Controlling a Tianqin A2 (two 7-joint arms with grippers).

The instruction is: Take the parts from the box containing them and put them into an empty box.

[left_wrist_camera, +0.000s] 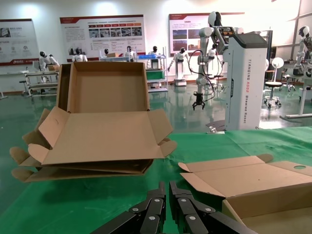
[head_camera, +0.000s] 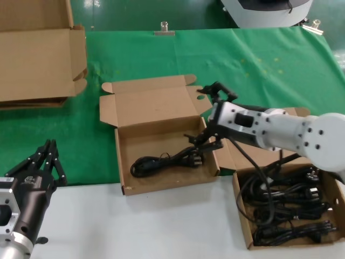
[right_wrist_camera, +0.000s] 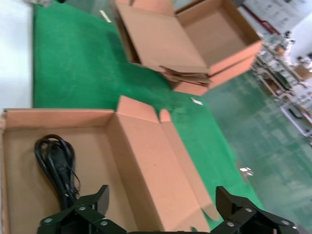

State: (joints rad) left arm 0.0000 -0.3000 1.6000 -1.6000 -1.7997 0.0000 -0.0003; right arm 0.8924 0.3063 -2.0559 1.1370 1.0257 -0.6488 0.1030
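One coiled black power cord [head_camera: 164,160] lies in the shallow brown cardboard receiving box [head_camera: 123,162]; the right gripper [head_camera: 204,141] hovers above it, jaws released. Several cords [head_camera: 288,210] await in the source box [head_camera: 243,224]. Left gripper [head_camera: 46,162] idles clenched at the table edge.

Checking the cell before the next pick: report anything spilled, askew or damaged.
Nothing stands out. One coiled black power cord lies inside the open brown cardboard box; the rest stay within the other cardboard box. The right gripper hovers open above.
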